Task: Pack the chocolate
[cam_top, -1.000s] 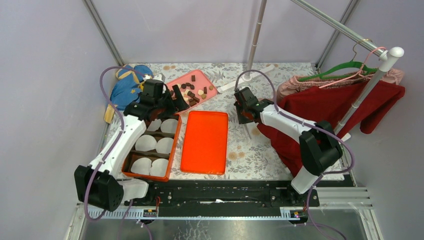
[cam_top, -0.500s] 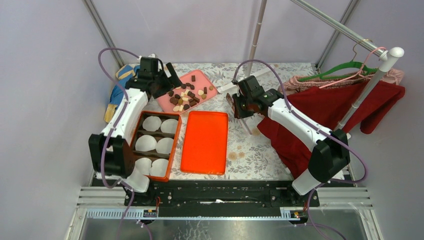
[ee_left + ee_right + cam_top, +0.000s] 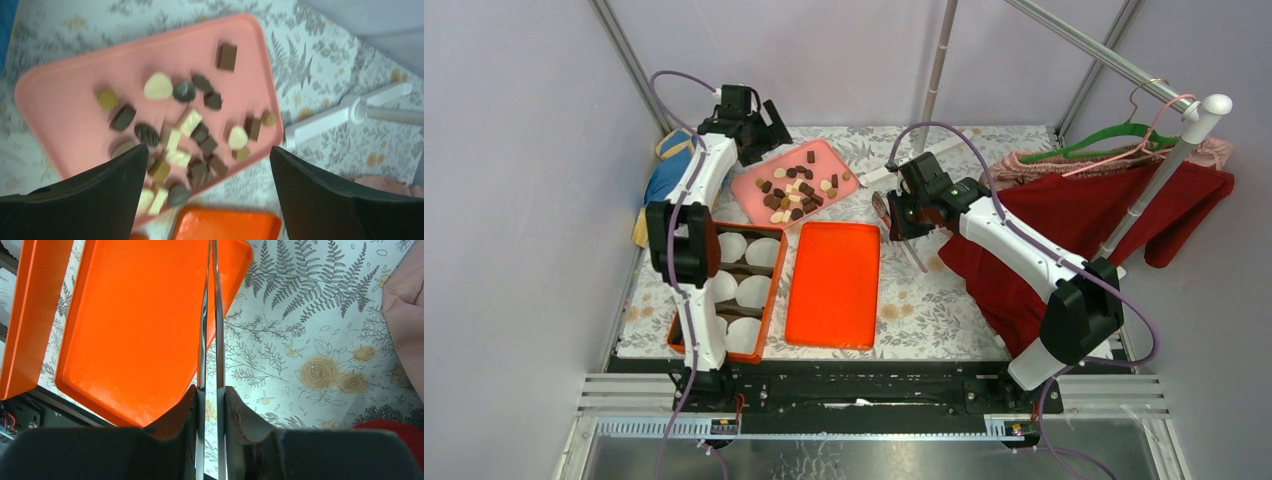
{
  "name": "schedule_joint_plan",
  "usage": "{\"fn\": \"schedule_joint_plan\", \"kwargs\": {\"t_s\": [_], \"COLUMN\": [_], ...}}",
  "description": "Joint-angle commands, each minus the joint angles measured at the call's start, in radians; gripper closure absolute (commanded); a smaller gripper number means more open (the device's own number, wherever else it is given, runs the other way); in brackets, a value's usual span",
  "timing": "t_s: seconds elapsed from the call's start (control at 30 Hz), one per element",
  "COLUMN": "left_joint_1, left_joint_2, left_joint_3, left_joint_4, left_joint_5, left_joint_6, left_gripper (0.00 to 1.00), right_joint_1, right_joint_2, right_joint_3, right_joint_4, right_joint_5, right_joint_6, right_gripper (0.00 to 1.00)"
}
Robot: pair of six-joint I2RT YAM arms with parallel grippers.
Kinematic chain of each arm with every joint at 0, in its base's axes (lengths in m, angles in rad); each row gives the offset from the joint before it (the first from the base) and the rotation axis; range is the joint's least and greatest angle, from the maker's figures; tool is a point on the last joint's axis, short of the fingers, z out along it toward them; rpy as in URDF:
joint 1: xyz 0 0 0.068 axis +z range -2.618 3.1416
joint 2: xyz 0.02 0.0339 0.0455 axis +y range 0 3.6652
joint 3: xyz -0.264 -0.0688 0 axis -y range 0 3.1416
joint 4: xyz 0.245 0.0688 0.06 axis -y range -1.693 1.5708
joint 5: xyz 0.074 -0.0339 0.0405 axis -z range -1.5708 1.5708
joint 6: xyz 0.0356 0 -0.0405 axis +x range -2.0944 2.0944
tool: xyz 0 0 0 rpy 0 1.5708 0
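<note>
Top external view: the left gripper [image 3: 762,125], jaws spread, has swung off the orange compartment box [image 3: 774,290] toward the worktop's far-left corner. It now hovers above the small brown-and-cream chocolate pieces [image 3: 799,186] on a pink plastic tray [image 3: 746,186]. The right gripper [image 3: 211,390] pinches slim metal tweezers [image 3: 210,315], so picking looks about to start.

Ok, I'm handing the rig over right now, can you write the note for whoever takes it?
Left gripper: open, empty, above the pink plastic tray.
Right gripper: shut on the thin metal tweezers, by the flat orange tray.
Small brown and cream chocolate pieces: all loose on the pink tray.
Orange divided box: white paper liners in its compartments, no chocolate seen in them; the left arm hides part.
Done: nothing packed.
Left: move the pieces into the liners.
</note>
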Motion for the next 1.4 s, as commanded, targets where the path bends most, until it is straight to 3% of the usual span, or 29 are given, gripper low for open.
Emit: {"fn": "schedule_joint_plan", "kwargs": {"t_s": [0.0,0.13,0.37,0.57,0.7,0.87,1.17,1.37], "left_joint_1": [0.03,0.035,0.042,0.043,0.045,0.045,0.044,0.031], "left_joint_2": [0.139,0.278,0.437,0.59,0.634,0.63,0.481,0.43], "left_joint_3": [0.199,0.326,0.393,0.541,0.56,0.51,0.271,0.197], "left_joint_4": [0.03,0.086,0.303,0.295,0.282,0.277,0.323,0.32], "left_joint_5": [-0.015,0.002,0.018,0.019,0.016,0.07,0.16,0.201], "left_joint_6": [0.016,0.009,-0.053,-0.141,-0.175,-0.161,-0.046,0.007], "left_gripper": [0.01,0.01,0.01,0.02,0.02,0.03,0.03,0.02], "right_joint_1": [0.009,0.009,0.009,0.01,0.01,0.01,0.01,0.01], "right_joint_2": [0.006,0.028,0.085,0.131,0.151,0.166,0.17,0.205], "right_joint_3": [0.024,0.032,0.069,0.123,0.145,0.153,0.175,0.235], "right_joint_4": [0.024,0.024,0.023,0.008,-0.001,-0.004,-0.005,-0.04], "right_joint_5": [-0.026,-0.016,-0.044,-0.05,-0.049,-0.05,-0.029,-0.017], "right_joint_6": [0.025,0.039,0.073,0.085,0.088,0.092,0.088,0.057], "right_gripper": [0.9,0.9,0.9,0.91,0.91,0.91,0.91,0.91]}}
